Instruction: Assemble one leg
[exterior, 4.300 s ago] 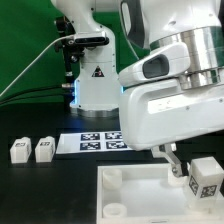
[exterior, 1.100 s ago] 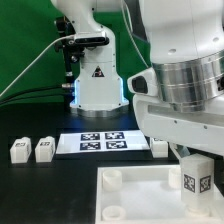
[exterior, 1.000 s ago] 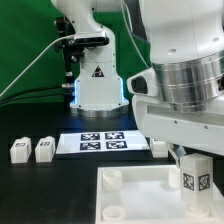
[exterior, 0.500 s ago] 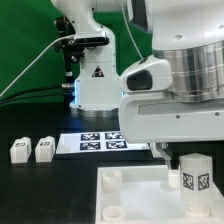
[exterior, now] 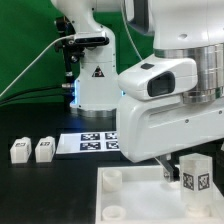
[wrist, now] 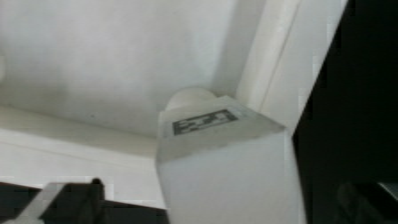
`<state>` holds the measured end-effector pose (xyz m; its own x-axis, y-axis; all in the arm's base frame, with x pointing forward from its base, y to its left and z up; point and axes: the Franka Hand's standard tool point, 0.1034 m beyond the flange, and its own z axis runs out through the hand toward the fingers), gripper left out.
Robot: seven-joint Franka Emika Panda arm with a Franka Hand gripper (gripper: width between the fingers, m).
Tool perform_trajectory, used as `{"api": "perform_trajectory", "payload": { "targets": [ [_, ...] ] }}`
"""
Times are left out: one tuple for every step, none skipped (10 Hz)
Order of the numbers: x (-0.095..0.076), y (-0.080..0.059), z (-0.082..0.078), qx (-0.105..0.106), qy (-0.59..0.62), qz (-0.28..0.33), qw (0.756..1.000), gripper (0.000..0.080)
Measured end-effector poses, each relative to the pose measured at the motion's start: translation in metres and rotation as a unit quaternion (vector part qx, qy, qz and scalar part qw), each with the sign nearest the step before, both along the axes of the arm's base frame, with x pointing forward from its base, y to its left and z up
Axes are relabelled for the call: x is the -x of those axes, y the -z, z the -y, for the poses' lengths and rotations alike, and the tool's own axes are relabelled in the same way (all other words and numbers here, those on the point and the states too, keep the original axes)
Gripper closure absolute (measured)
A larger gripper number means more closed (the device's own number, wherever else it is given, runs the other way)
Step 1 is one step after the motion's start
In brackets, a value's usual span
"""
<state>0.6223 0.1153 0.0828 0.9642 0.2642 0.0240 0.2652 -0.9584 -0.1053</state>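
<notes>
Leg (exterior: 197, 176) upright at corner of white tray (exterior: 135, 195), exterior view's right, over black bench (exterior: 40, 190). Claw (exterior: 183, 172) around leg, one finger (exterior: 166, 171) just beside it; open, not clenched. Leg likely light, rigid, smooth plastic: pinch flat opposite faces, mid-height.

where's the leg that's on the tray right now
At the exterior view's right: the leg stands upright on the white tray's corner, right beside the robot arm.
</notes>
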Motion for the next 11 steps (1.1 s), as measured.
{"api": "perform_trajectory", "payload": {
  "targets": [
    [0.0001,0.0000,-0.0003,0.000,0.014,-0.002,1.000,0.0150],
    [0.0001,0.0001,-0.0001,0.000,0.015,-0.002,1.000,0.0243],
    [0.0002,0.0001,-0.0009,-0.001,0.049,-0.006,0.999,0.0243],
    [0.0002,0.0000,-0.0013,-0.002,0.100,-0.011,0.995,0.0430],
    [-0.0002,0.0003,0.0013,-0.001,0.146,-0.016,0.989,0.0500],
    [-0.0001,0.0005,0.0017,-0.004,0.197,-0.026,0.980,0.0500],
    [-0.0037,0.0014,0.0032,-0.012,0.274,-0.041,0.961,0.0500],
    [-0.0081,0.0021,0.0062,-0.017,0.340,-0.051,0.939,0.0500],
    [-0.0084,0.0026,0.0064,-0.017,0.424,-0.062,0.903,0.0500],
    [-0.0081,0.0028,0.0062,-0.015,0.495,-0.072,0.866,0.0500],
    [-0.0083,0.0034,0.0086,-0.025,0.585,-0.090,0.806,0.0500]
  ]
}}
